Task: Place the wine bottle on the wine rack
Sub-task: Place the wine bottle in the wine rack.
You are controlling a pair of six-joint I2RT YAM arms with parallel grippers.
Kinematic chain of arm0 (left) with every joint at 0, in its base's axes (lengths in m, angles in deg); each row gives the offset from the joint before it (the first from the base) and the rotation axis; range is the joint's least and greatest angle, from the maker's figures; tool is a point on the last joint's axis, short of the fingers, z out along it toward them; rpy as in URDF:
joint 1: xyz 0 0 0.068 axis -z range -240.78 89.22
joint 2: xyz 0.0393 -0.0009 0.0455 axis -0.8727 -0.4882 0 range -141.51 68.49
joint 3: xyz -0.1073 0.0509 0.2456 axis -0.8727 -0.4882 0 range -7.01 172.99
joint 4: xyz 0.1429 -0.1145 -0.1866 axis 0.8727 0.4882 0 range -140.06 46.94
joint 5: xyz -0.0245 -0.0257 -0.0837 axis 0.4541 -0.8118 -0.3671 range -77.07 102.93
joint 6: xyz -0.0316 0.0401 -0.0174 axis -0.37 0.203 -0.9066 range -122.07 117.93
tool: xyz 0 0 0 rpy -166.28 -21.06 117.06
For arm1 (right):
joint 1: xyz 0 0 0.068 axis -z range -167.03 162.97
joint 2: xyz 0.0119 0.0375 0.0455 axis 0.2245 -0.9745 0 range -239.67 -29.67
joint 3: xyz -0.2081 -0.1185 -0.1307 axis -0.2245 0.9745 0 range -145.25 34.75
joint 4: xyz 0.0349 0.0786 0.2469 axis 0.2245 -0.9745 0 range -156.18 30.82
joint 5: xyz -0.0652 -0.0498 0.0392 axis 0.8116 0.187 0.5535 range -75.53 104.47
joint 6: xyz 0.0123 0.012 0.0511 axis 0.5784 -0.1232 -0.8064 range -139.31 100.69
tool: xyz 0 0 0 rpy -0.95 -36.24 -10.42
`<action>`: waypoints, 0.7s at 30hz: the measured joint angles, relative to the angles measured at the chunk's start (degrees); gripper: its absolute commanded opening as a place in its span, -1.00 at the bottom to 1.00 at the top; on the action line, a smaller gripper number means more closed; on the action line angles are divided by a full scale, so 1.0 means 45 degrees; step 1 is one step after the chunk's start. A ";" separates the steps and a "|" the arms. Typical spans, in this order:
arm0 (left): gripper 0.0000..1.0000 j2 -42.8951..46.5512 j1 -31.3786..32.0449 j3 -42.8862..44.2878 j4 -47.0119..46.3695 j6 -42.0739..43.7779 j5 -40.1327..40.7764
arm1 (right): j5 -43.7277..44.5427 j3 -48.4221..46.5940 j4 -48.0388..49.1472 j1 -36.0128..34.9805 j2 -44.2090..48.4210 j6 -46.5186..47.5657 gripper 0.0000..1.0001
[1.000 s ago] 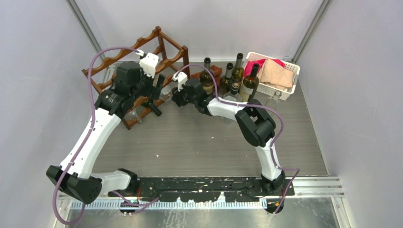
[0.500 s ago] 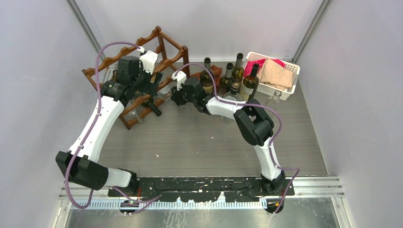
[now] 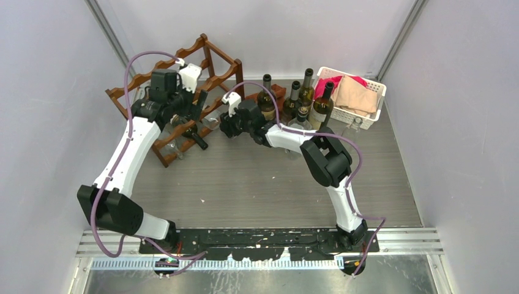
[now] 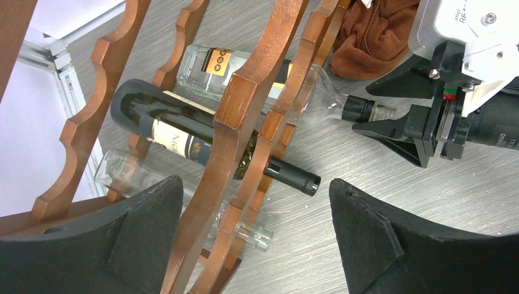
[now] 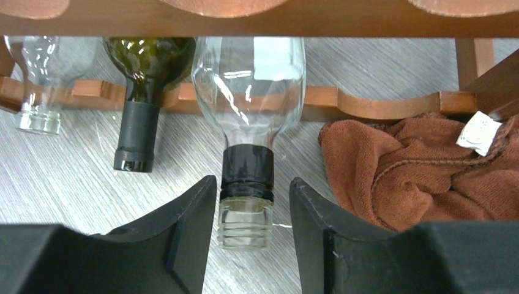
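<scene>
**Top view.** Left arm (image 3: 131, 153) is stretched forward from its base, wrist bent down over the wine rack (image 3: 208, 55). Right arm (image 3: 287, 138) has its elbow raised and its forearm swung across, low, ending at the rack's open front. Beyond that forearm stand several upright bottles (image 3: 306, 86). Past them, a white basket (image 3: 358, 120) holds a pink cloth (image 3: 327, 82) and a beige cloth (image 3: 358, 95).

**Left wrist view.** Left gripper (image 4: 254, 187) hangs above the rack, jaws spread wide, gripping nothing. Directly under the fingertips run the scalloped rails. A dark labelled bottle (image 4: 165, 125) lies across them, its capped neck poking out between the two fingers. Beyond it lies the wine bottle (image 4: 214, 61), clear glass with an orange label, flat in the bottom tier with its neck sticking out of the rack's front. Right gripper (image 4: 362, 110) has a finger on either side of that neck. A second clear bottle (image 4: 128, 171) lies under one left finger. A brown cloth (image 4: 373, 37) is bunched on the table past the rack.

**Right wrist view.** The fingers flank the black band on the wine bottle's neck. One sits close against it, and a thin strip of table shows beside the other, so the grip is loosened, not clamped. The bottle's shoulder lies just ahead of the fingertips, under the rail. The dark bottle's neck is off to one side and the brown cloth to the other.
</scene>
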State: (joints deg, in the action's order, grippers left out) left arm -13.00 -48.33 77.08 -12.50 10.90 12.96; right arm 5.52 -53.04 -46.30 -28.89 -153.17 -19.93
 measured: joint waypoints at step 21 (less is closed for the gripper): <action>-0.11 -0.1953 -0.0894 0.1151 0.0146 0.0359 -0.1375 | 0.0024 -0.0039 -0.0384 0.0000 -0.0146 -0.0214 -0.98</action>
State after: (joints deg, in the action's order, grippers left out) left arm -21.79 -52.35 82.26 -11.84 12.52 6.78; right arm 5.63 -53.21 -48.03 -28.89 -153.83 -20.89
